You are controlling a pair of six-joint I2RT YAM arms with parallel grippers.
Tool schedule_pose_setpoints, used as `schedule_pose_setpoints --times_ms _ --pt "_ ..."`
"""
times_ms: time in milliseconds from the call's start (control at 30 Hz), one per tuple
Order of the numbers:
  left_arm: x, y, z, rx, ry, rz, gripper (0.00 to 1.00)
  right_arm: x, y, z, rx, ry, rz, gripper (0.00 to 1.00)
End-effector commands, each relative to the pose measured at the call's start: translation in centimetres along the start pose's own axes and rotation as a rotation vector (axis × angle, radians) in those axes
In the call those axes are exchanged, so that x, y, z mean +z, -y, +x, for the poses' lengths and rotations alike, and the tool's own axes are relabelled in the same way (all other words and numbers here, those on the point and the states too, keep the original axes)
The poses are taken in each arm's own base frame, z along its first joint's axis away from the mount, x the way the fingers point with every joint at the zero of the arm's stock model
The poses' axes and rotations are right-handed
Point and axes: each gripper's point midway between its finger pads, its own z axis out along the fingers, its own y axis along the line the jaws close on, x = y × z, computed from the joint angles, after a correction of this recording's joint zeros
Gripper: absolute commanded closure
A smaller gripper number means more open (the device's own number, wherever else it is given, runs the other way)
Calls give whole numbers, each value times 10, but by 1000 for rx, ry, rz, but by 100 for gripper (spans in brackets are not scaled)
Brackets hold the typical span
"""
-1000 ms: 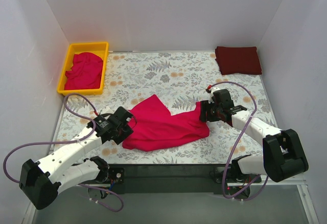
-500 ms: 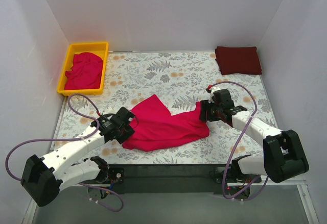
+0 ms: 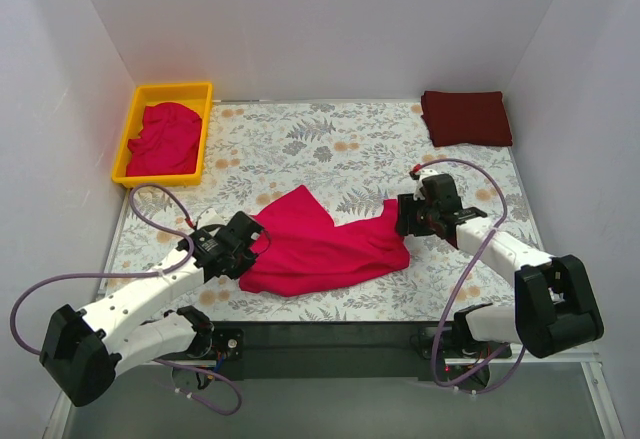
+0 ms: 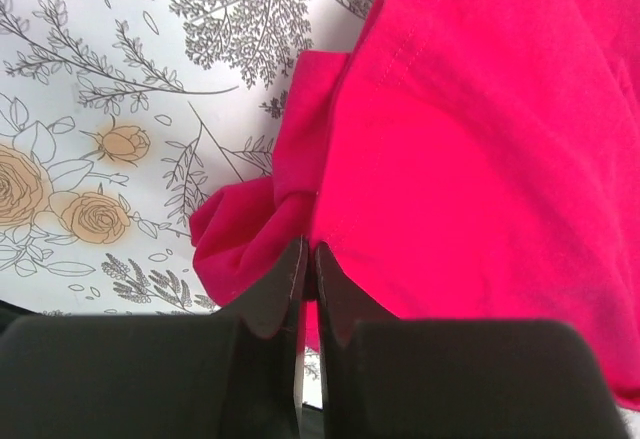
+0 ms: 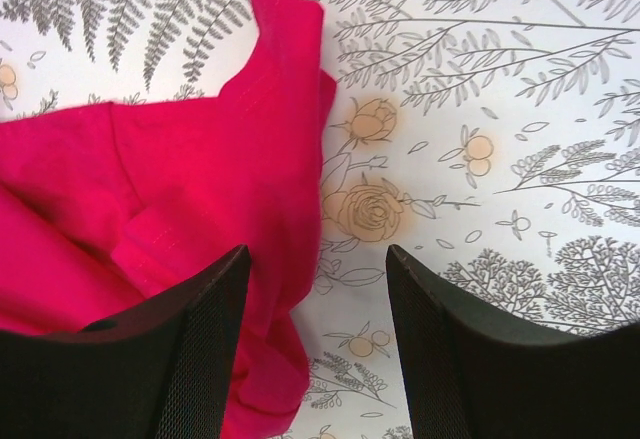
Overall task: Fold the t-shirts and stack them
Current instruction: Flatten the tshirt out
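While I watched the feeds, the crimson t-shirt lay crumpled on the floral tabletop, between the two arms. My left gripper was clamped tight on a bunched hem at the shirt's left edge. My right gripper stood with jaws apart, straddling the right edge; I could not quite tell whether a finger touched cloth, but nothing was gripped. I judged this the grasping step before spreading the shirt flat. Next, the right gripper needed to pinch its edge, then both should draw apart. A folded maroon t-shirt lay at the far right corner; more crimson shirts sat in the yellow tray
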Motion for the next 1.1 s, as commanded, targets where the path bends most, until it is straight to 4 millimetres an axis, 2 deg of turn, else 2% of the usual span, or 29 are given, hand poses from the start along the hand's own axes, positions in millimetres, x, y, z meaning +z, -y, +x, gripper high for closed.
schedule_pose_setpoints --times_ms 0,133,333,467,533,567,600,633,667,733,767,800,833,867,900,933,967,1000,1033,1067 --pt "-8 0 -21 -91 97 3 100 -2 5 -33 33 93 12 37" --pt "-22 0 -41 -76 176 19 100 4 -2 -48 62 101 -39 37" --pt "-31 5 -53 -56 216 50 100 24 -15 -48 88 56 -120 39" --pt "-31 6 -61 -25 261 45 100 35 -19 -46 97 30 -144 48" --pt "-29 7 -69 -16 288 37 100 37 -14 -55 95 44 -127 64" --pt "-29 13 -78 -4 310 47 100 39 -11 -59 99 49 -119 83" --pt "-28 17 -86 -1 326 50 100 38 -8 -64 103 61 -112 90" --pt "-26 20 -93 15 339 43 100 35 -3 -84 113 102 -106 95" --pt "-31 34 -117 5 384 68 100 33 -1 -95 116 124 -103 99" --pt "-30 52 -137 14 379 87 100 21 7 -128 134 190 -105 99" --pt "-37 70 -157 -12 409 134 100 6 4 -166 126 265 -120 99" --pt "-55 85 -191 -36 459 172 100 -5 2 -186 123 307 -139 99" --pt "-64 100 -208 -48 465 215 100 -16 6 -206 124 349 -138 99" --pt "-59 113 -223 -51 464 214 100 -44 -1 -250 98 446 -154 99" --pt "-91 133 -262 -96 522 277 100 -59 -2 -269 83 494 -162 99" --pt "-86 139 -281 -98 529 259 100 -93 -9 -305 48 599 -172 99" --pt "-128 159 -313 -115 605 332 100 -111 -8 -320 34 650 -165 99" --pt "-131 163 -328 -113 623 325 100 -147 -15 -346 -2 743 -165 99" --pt "-169 174 -352 -117 697 382 100 -164 -12 -355 -12 787 -149 99" --pt "-179 175 -362 -115 725 387 100 -193 -16 -368 -41 855 -141 99"
